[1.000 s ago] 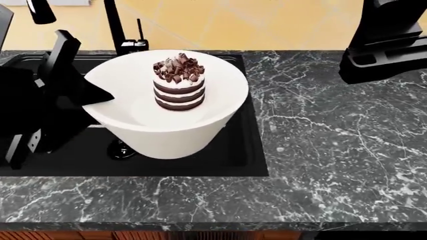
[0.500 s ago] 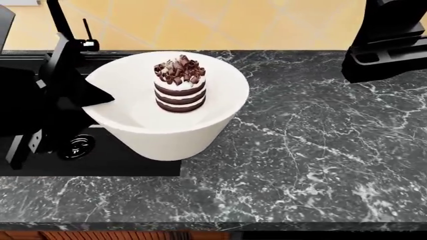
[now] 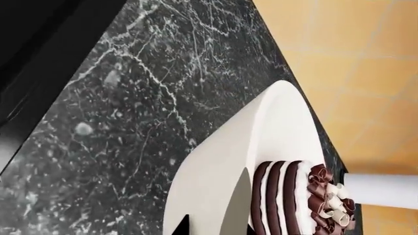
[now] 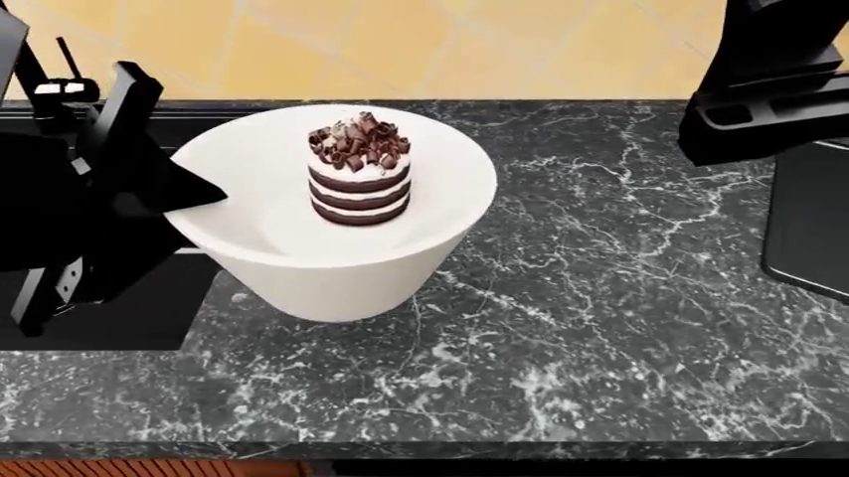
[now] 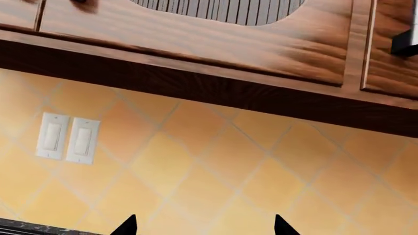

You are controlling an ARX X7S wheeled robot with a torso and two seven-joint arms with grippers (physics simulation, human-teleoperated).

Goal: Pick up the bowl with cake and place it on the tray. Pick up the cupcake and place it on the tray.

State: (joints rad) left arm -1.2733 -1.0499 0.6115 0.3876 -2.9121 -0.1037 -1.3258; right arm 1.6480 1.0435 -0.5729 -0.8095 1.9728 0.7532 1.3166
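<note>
A large white bowl (image 4: 338, 243) hangs above the black marble counter with the striped chocolate cake (image 4: 358, 171) standing upright inside. My left gripper (image 4: 186, 194) is shut on the bowl's left rim. In the left wrist view its two black fingertips straddle the rim of the bowl (image 3: 216, 166), one outside and one inside beside the cake (image 3: 294, 196); the left gripper (image 3: 216, 228) shows only at the frame's edge. A black tray (image 4: 809, 224) is cut off by the head view's right edge. My right gripper (image 5: 203, 226) is open, raised and facing the tiled wall. The cupcake is out of view.
The black sink (image 4: 93, 318) lies at the left, under my left arm. The marble counter (image 4: 597, 328) runs from the bowl to the tray. My right arm (image 4: 763, 89) hangs over the counter's back right. Light switches (image 5: 65, 137) and wooden cabinets (image 5: 228, 44) are on the wall.
The view has shifted right along the counter: the sink slid off to the left and the tray came in at the right edge. The bowl with cake stays in my left gripper.
</note>
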